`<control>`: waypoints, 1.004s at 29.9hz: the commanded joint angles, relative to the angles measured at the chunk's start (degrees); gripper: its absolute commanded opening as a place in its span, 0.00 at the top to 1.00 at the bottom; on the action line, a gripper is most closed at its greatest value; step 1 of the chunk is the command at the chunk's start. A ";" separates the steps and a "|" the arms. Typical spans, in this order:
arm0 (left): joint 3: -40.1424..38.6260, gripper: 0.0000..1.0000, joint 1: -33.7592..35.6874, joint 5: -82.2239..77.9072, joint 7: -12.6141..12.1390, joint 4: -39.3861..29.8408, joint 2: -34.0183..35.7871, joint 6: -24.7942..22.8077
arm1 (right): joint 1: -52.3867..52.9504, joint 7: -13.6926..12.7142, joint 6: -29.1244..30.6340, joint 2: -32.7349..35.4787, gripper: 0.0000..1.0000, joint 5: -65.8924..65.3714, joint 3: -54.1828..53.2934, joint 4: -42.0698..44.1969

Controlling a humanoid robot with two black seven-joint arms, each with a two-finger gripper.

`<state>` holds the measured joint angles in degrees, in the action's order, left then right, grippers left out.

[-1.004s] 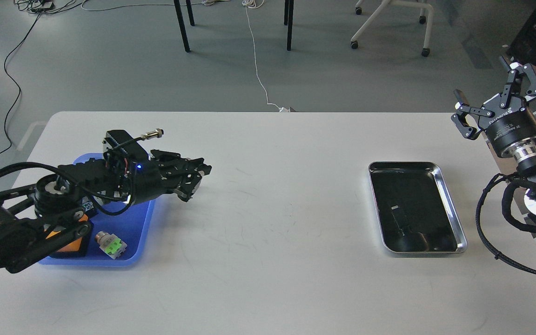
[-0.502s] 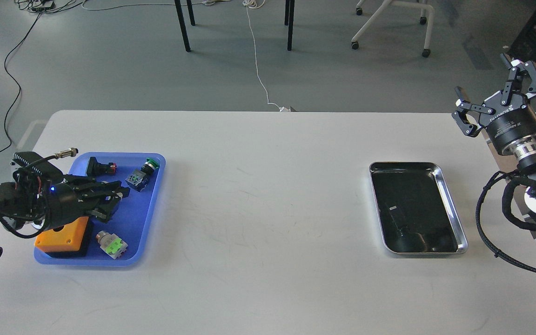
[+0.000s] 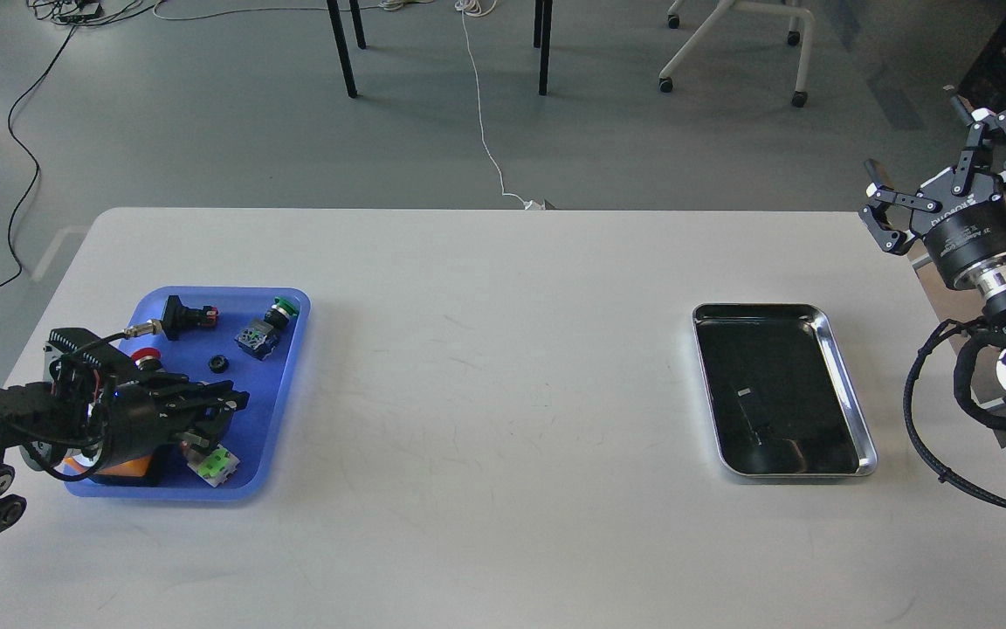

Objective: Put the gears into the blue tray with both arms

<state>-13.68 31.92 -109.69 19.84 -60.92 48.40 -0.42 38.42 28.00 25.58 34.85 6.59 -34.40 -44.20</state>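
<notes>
Blue tray (image 3: pixel 289 384): lies on the left part of the white desk (image 3: pixel 503 367).
Left tool (image 3: pixel 228 415): hangs low over the near half of the tray, fingers close together; what it holds, if anything, I cannot tell.
Gear (image 3: pixel 219 363): one small black ring lies in the tray, between a red-capped button (image 3: pixel 147 355) and a green-capped button (image 3: pixel 280 307).
Steel tray (image 3: pixel 852 397): stands right on the desk.
Right tool (image 3: pixel 940 170): raised past the desk's right edge, fingers spread wide, holding nothing.
</notes>
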 commanded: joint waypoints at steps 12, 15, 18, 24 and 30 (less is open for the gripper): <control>-1.35 0.12 3.32 3.59 3.10 2.56 -1.02 5.25 | 0.08 0.00 0.00 0.04 0.02 0.00 0.03 -0.09; -2.84 0.04 6.39 14.64 3.10 2.65 -0.32 4.82 | 0.08 0.00 -0.09 0.04 0.02 0.00 -0.06 0.08; -3.46 0.03 9.82 29.39 3.19 2.74 1.61 4.47 | 0.43 0.00 -0.35 0.04 0.02 -0.08 -0.23 0.26; -4.24 0.03 19.48 54.98 2.67 3.09 1.61 -3.52 | 1.22 0.00 -0.61 0.04 0.00 0.00 -4.27 0.43; -7.76 0.02 22.40 80.83 1.43 3.27 1.35 -10.81 | 1.22 0.00 -1.14 -0.22 0.01 0.00 -7.96 0.70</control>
<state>-20.03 53.73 -39.71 21.53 -57.65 49.86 -7.60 39.62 27.99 24.64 34.70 6.59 -40.91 -43.75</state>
